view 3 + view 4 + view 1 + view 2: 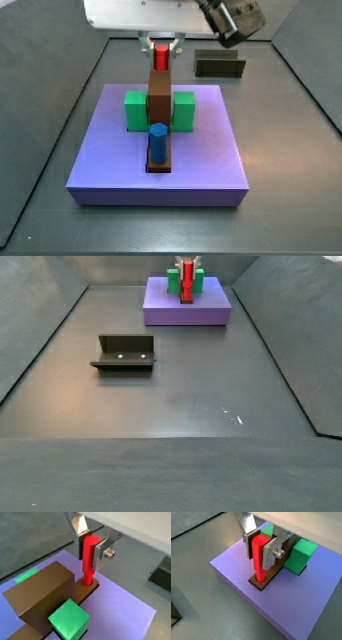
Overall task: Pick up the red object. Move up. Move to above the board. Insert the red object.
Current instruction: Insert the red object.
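In a wrist view the hand (92,546) is clenched on the red object (89,559), silver plates on either side of its upper half; the peg stands vertical, long axis straight up-down, lower tip at or in the end of the board (47,594), right by a green block (69,618). Whether the tip is seated in a hole or only touching the surface I can't tell here. The opposite wrist view shows the same grip: hand (266,548) grasping the red object (259,558), tip meeting the brown board (269,576) at its near end on the purple platform (238,567), green block (302,555) beside it; it looks like the tip has entered a socket, depth unclear. In a side view the hand (162,42) sits at the far end of the board (159,105), red object's lower part hidden behind the board, blue peg (158,142) upright at the near end. In the far side view the hand (189,264) and red object (189,278) are tiny, over the platform (187,311); the fixture (124,352) stands well apart on the desk (187,396). Judgement: pick, lift and transfer are done; insertion is under way or nearly finished; the peg is not yet let go.
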